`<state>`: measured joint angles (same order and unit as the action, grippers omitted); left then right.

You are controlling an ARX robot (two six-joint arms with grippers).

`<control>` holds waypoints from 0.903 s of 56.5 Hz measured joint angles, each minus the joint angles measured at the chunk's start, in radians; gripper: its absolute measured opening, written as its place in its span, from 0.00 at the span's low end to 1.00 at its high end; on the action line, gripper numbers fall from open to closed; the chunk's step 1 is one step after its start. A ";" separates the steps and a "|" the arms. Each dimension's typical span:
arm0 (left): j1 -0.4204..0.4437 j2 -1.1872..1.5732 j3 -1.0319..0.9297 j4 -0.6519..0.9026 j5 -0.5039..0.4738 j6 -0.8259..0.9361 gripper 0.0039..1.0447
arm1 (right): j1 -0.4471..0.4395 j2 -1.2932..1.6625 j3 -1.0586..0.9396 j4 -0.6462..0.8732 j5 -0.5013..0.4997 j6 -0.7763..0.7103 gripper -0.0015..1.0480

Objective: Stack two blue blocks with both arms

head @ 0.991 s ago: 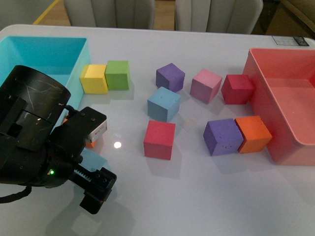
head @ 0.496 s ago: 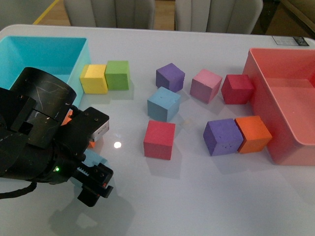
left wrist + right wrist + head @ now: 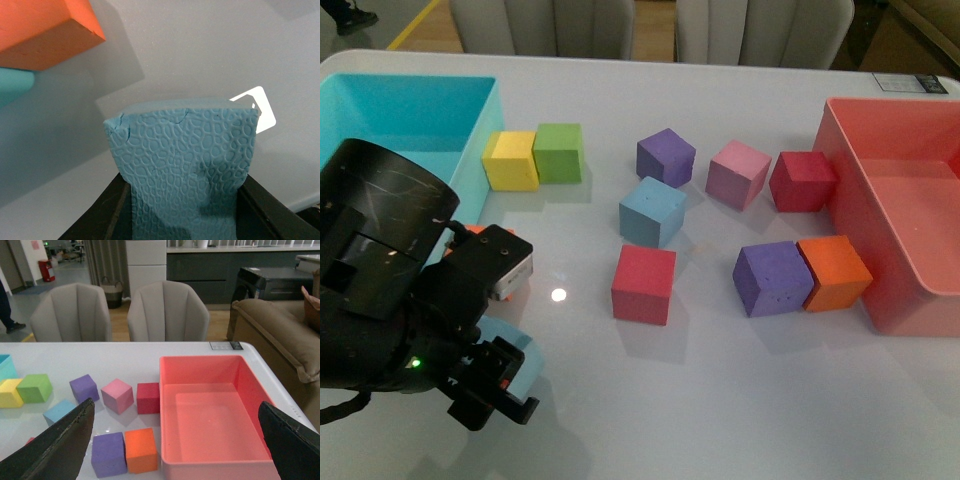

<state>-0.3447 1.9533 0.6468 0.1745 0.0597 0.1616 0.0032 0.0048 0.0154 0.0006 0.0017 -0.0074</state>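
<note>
My left gripper at the table's near left is shut on one blue block. In the left wrist view this block fills the space between the jaws of the left gripper, and it is just above the white table. The other blue block sits free at mid-table, behind a red cube; it also shows in the right wrist view. My right gripper is open and empty, high above the table, and out of the front view.
A turquoise bin stands at far left and a pink bin at right. Yellow, green, purple, pink, dark red, purple and orange cubes lie about. An orange cube lies beside my left gripper.
My left arm has barely moved, but has now closed on the blue block. The other cubes have not moved.
</note>
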 joint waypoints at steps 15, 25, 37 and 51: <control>0.000 -0.172 0.094 -0.169 0.026 0.005 0.39 | 0.000 0.000 0.000 0.000 0.000 0.000 0.91; -0.006 -0.110 0.278 -0.240 0.018 0.049 0.39 | 0.000 0.000 0.000 0.000 0.000 0.000 0.91; -0.046 0.063 0.568 -0.356 0.008 0.112 0.39 | 0.000 0.000 0.000 0.000 0.000 0.000 0.91; -0.087 0.259 0.858 -0.488 -0.016 0.168 0.38 | 0.000 0.000 0.000 0.000 0.000 0.000 0.91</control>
<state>-0.4316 2.2127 1.5051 -0.3130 0.0437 0.3298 0.0032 0.0048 0.0154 0.0006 0.0017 -0.0074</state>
